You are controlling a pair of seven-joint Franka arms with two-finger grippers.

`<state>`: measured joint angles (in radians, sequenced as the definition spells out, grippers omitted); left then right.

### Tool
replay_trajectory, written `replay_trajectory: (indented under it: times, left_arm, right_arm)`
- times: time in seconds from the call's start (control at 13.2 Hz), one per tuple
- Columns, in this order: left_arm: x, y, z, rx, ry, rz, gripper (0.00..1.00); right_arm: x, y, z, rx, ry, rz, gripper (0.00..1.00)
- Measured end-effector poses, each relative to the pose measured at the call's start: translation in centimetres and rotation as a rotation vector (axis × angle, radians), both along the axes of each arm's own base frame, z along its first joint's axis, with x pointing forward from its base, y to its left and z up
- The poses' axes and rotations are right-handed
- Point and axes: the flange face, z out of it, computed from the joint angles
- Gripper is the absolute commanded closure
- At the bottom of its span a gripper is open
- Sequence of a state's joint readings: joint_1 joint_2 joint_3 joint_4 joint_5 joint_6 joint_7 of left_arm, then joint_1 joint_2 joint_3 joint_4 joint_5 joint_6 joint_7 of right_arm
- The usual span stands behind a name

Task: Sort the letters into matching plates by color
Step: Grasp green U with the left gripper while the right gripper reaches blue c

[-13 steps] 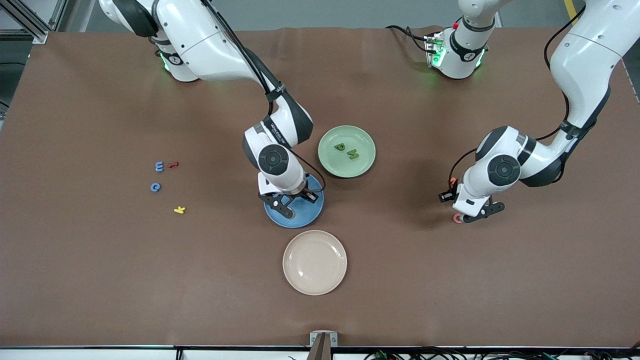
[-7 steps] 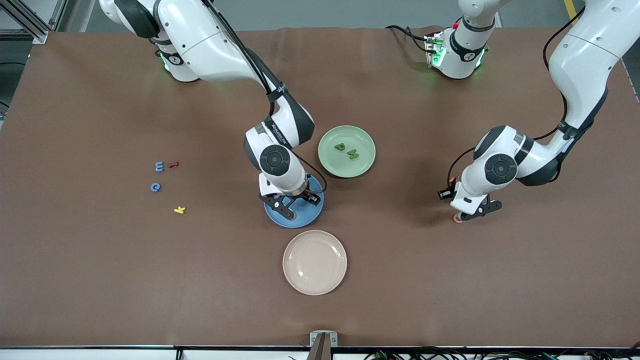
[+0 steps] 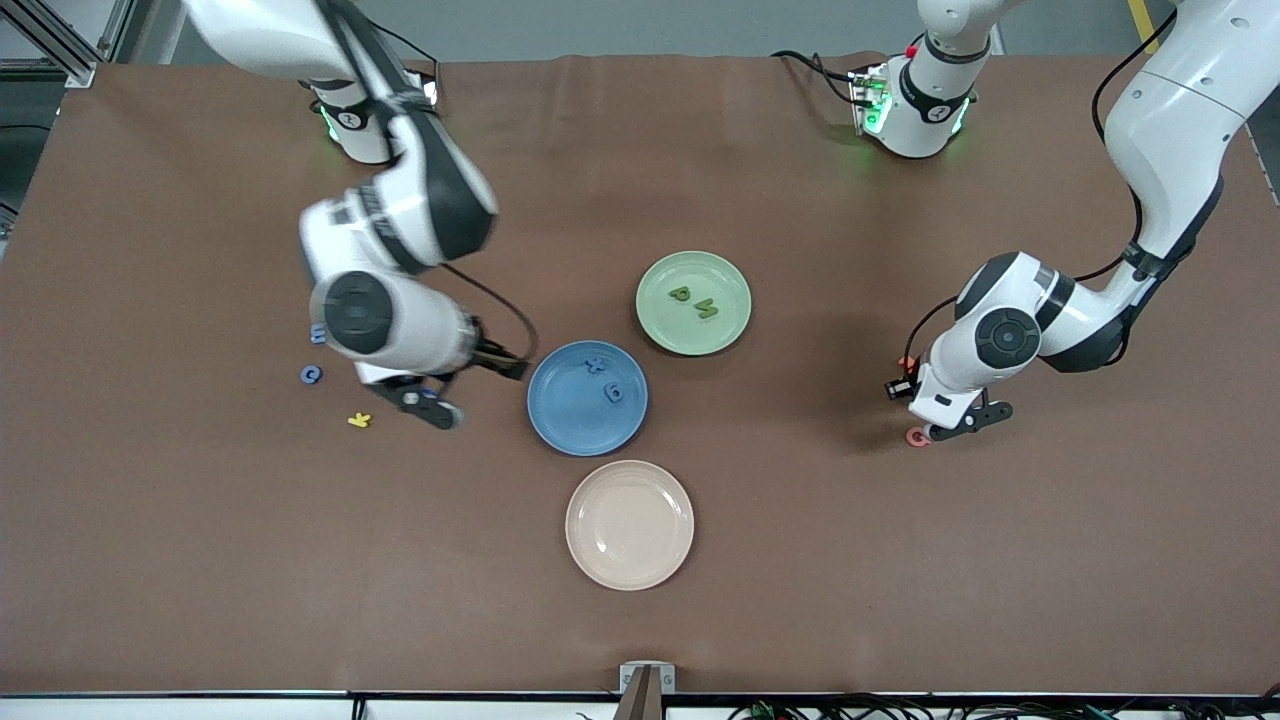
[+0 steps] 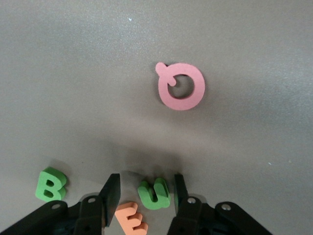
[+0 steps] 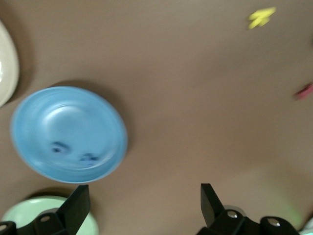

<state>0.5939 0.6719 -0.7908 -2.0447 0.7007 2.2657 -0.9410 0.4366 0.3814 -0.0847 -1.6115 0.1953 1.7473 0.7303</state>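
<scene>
A: Where's the left gripper (image 4: 144, 188)?

B: Low over the brown surface (image 3: 800, 560) at the left arm's end, fingers spread astride the small green foam letter U (image 4: 154, 194), not closed on it. A green foam B (image 4: 50, 183) and an orange foam E (image 4: 131, 219) lie just beside it, a pink foam Q (image 4: 181, 86) a little off.

A: How will it handle?

B: Likely light, soft, thin; pinch its side edges squarely, or it may tip or drag the E.

A: The right gripper (image 5: 144, 205)?

B: Spread and empty, over bare surface between the round blue plate (image 3: 560, 425), holding two blue letters, and the loose blue C (image 3: 311, 374). The pale green plate (image 3: 725, 275) holds two green letters.
</scene>
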Motion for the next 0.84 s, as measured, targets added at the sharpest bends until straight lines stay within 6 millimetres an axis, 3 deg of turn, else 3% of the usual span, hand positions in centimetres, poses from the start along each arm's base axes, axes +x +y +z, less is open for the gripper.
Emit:
replay_trajectory:
  times: [0.15, 0.53, 0.68, 0.84]
  left_arm:
    - [0.0, 0.3, -0.3, -0.009, 0.000, 0.007, 0.49]
    - [-0.5, 0.9, -0.8, -0.060, -0.032, 0.023, 0.52]
    - [-0.6, 1.0, -0.8, -0.063, -0.034, 0.024, 0.52]
    - [-0.7, 0.9, -0.7, -0.062, -0.035, 0.020, 0.53]
  right_arm:
    - [-0.5, -7.2, -0.8, 0.000, 0.018, 0.090, 0.00]
    - [0.2, -20.7, -3.8, 0.032, -0.025, 0.333, 0.00]
    - [0.2, -24.9, -5.4, 0.017, -0.080, 0.398, 0.00]
    - [-0.5, -26.9, -7.5, 0.013, -0.115, 0.430, 0.01]
